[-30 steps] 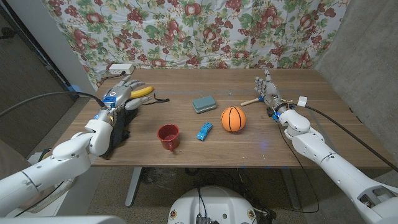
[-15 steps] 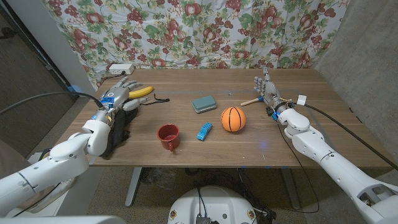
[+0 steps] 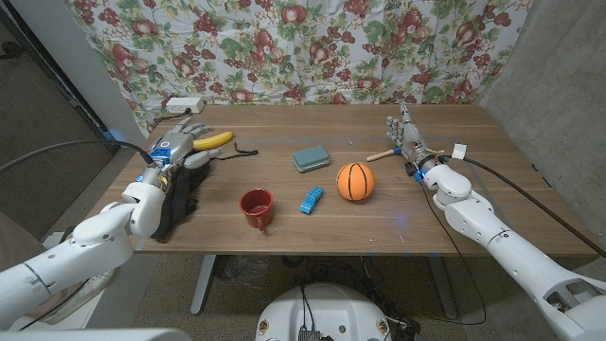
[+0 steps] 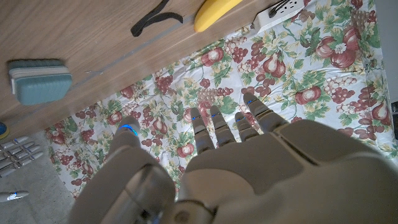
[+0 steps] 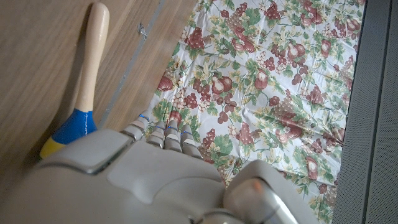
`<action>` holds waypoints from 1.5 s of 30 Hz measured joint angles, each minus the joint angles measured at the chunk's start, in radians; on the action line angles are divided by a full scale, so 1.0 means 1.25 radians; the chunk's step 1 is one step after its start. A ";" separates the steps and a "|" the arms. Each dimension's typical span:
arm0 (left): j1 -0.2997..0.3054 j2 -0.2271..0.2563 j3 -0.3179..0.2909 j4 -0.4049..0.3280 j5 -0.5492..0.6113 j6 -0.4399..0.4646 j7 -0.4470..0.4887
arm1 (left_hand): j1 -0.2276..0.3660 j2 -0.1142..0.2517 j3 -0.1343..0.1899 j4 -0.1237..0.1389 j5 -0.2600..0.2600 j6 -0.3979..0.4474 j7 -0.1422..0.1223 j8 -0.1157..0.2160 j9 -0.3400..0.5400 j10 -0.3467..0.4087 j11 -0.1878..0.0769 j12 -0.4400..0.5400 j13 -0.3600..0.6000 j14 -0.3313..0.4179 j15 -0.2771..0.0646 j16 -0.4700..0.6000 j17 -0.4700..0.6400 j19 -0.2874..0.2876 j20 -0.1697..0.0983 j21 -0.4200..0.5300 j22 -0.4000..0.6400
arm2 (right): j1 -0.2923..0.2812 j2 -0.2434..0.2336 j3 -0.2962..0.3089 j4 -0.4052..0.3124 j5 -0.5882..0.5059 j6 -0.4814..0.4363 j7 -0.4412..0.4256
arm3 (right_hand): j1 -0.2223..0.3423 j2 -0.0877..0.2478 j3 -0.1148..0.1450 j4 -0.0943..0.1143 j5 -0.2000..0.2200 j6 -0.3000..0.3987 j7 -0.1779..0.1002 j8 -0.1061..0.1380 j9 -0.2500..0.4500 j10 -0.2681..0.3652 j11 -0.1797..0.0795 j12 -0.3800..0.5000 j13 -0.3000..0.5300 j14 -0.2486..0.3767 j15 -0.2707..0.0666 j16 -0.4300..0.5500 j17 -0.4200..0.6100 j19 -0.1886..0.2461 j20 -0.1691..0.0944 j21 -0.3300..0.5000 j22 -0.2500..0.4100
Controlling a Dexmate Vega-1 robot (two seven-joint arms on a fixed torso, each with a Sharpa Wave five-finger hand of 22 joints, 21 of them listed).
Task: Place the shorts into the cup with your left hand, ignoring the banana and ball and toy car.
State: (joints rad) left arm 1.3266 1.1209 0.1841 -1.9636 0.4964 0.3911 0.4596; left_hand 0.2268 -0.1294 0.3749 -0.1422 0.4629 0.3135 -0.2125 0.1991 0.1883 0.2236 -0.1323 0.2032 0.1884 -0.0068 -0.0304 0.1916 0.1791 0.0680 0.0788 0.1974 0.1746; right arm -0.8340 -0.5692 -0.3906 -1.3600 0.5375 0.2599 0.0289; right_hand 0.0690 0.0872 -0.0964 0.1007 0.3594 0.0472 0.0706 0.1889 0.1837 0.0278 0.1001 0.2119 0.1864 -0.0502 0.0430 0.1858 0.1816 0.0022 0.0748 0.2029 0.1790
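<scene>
The left hand [image 3: 180, 144] hovered open, fingers spread and holding nothing, above the far end of the shorts [image 3: 177, 194], a dark heap at the left edge of the surface [image 3: 398, 204] whose long axis ran from that hand back toward the robot beneath the left forearm. The red cup [image 3: 256, 207] stood upright to the right of the shorts, well apart, so the carry would run rightward. The right hand [image 3: 405, 134] stood far off, empty, fingers extended.
</scene>
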 measured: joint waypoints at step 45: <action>0.023 -0.043 -0.034 0.032 -0.020 0.013 -0.027 | 0.000 0.000 0.000 0.000 0.012 0.000 0.000 0.000 0.000 -0.006 0.006 0.000 0.000 0.000 0.000 0.000 0.000 0.007 -0.007 0.000 0.000 | -0.001 -0.006 0.002 -0.004 0.006 -0.004 0.008 | 0.000 0.000 0.000 0.000 0.000 0.000 0.000 0.000 0.000 0.000 0.000 0.000 0.000 -0.003 -0.003 0.000 0.000 0.000 0.000 0.000 0.000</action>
State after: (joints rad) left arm 1.3558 1.0676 0.1422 -1.9240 0.4712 0.4079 0.4255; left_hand 0.2268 -0.1293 0.3750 -0.1422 0.4784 0.3138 -0.2124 0.1992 0.1883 0.2164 -0.1250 0.2037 0.1884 -0.0066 -0.0304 0.1916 0.1790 0.0772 0.0698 0.1974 0.1745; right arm -0.8355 -0.5764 -0.3877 -1.3652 0.5444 0.2544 0.0388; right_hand 0.0690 0.0872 -0.0964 0.1008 0.3594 0.0471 0.0705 0.1889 0.1837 0.0278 0.1001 0.2119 0.1864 -0.0538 0.0394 0.1858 0.1816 0.0022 0.0748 0.2029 0.1789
